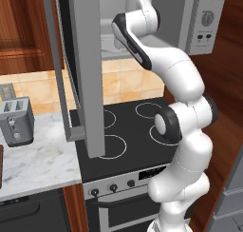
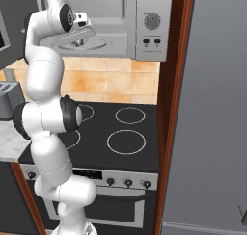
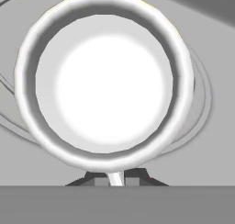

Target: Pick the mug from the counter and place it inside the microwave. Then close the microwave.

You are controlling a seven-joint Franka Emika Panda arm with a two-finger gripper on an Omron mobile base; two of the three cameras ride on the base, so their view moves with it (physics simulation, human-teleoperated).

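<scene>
four ring burners mark the black stovetop (image 1: 128, 131) below the microwave (image 2: 144, 27), with an oven (image 2: 116, 195) and its knobs under it. to the left the marbled worktop (image 1: 38, 159) carries a grey toaster (image 1: 16, 121) near the tiled wall; dark wood cabinets stand beside and below. the microwave door (image 1: 85, 69) hangs wide open, its long bar handle (image 1: 61, 83) toward the toaster, and the side panel with dial and buttons faces out on the right.

the arm reaches up into the open cavity. in the hand view the mug (image 3: 103, 78) is seen from straight above — a round white rim and pale inside — with the turntable's curved edge (image 3: 202, 94) around it, so it sits inside the microwave. the gripper (image 3: 114, 178) is closed on the mug's handle, a sliver of white pinched between the two dark tips.

the right base view shows the hand inside the cavity, above the turntable.
</scene>
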